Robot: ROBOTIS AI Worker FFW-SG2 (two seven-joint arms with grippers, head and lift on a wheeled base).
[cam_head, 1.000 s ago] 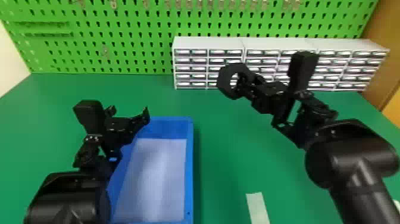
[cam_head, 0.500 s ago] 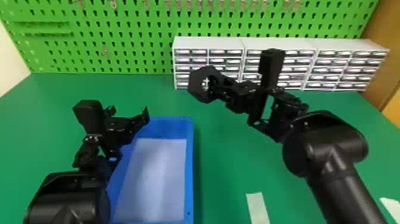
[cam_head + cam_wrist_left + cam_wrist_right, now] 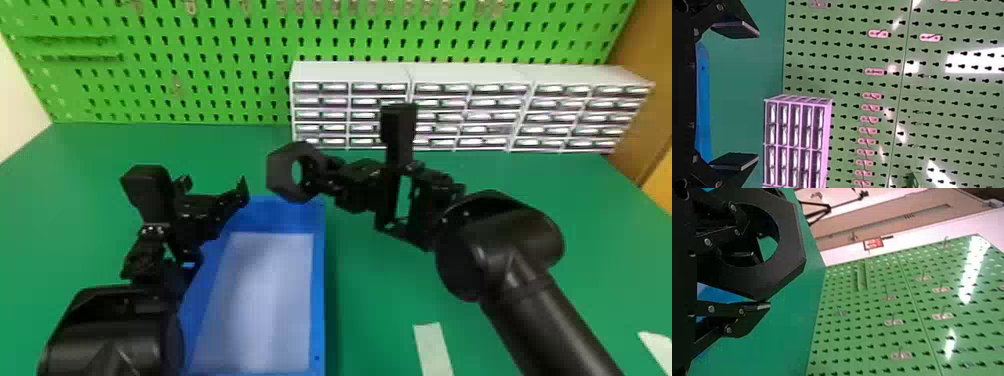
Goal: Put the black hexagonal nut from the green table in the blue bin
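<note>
- The right tool (image 3: 322, 177) pinches the black hexagonal nut (image 3: 789, 246) by its ring wall, one finger inside the hole and one outside; keep that squeeze steady, since the nut could pivot on so narrow a hold.
- The nut hangs in the air by the far right corner of the blue bin (image 3: 318, 290); bring it nearer the robot and leftward until it is wholly over the pale liner (image 3: 265, 300).
- The left tool (image 3: 758, 96) is spread beside the bin; give it room.
- Lower only once clear of the rim, then part the fingers gently, easing the inner one out of the hole without dragging the nut.
</note>
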